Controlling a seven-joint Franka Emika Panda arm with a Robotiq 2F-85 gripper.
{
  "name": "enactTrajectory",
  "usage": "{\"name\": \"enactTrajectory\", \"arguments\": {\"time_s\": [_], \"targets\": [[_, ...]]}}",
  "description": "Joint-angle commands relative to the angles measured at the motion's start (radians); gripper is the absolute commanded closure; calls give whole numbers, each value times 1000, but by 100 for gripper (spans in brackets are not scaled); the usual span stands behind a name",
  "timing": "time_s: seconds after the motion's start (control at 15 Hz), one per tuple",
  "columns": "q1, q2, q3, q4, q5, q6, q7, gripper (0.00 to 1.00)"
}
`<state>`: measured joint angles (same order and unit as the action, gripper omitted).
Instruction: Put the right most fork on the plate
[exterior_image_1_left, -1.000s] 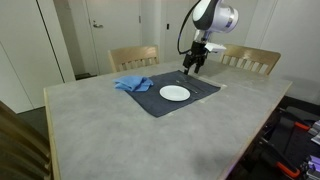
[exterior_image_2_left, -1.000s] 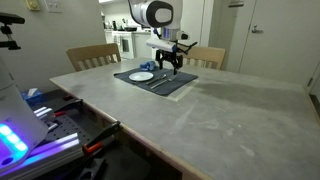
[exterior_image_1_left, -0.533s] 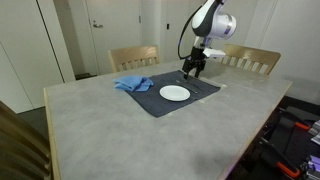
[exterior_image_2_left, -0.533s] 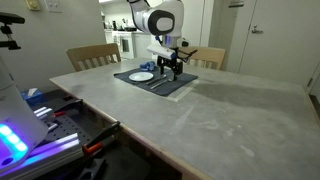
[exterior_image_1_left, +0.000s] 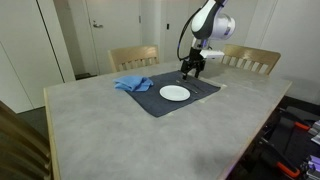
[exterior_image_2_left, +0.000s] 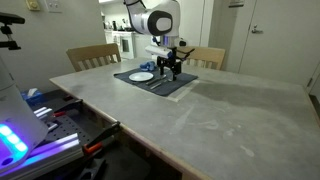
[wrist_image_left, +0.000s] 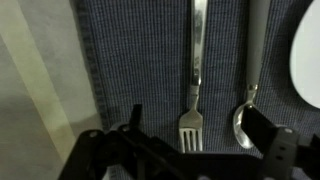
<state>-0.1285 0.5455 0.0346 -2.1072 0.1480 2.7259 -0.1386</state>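
Observation:
In the wrist view a silver fork (wrist_image_left: 193, 85) lies lengthwise on the dark blue placemat (wrist_image_left: 140, 60), tines toward my gripper. A spoon (wrist_image_left: 248, 90) lies beside it, and the white plate's (wrist_image_left: 306, 55) rim shows at the right edge. My gripper (wrist_image_left: 195, 140) is open, its dark fingers either side of the fork's tines, just above the mat. In both exterior views my gripper (exterior_image_1_left: 191, 68) (exterior_image_2_left: 171, 68) hangs low over the mat's edge next to the white plate (exterior_image_1_left: 175, 93) (exterior_image_2_left: 142, 76).
A crumpled blue cloth (exterior_image_1_left: 133, 84) lies on the mat's other end. The grey table (exterior_image_1_left: 120, 130) has wooden chairs (exterior_image_1_left: 133, 57) (exterior_image_1_left: 250, 60) behind it. A cluttered bench with tools (exterior_image_2_left: 50, 120) stands near the table's edge.
My gripper has dropped slightly lower toward the cutlery on the mat; the arm's upper part shifted a little. Nothing on the table has moved.

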Motion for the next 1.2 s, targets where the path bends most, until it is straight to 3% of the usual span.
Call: {"name": "enactTrajectory", "arguments": {"time_s": [0.0,0.07,0.33,1.13], "targets": [[46,9,-51,7,-54,-10,80,0],[17,4,-18,1,-34,-2,49,0],[20,7,-14,0,-40,-3,46,0],[110,18,-106,-16,-159,1,152,0]]}}
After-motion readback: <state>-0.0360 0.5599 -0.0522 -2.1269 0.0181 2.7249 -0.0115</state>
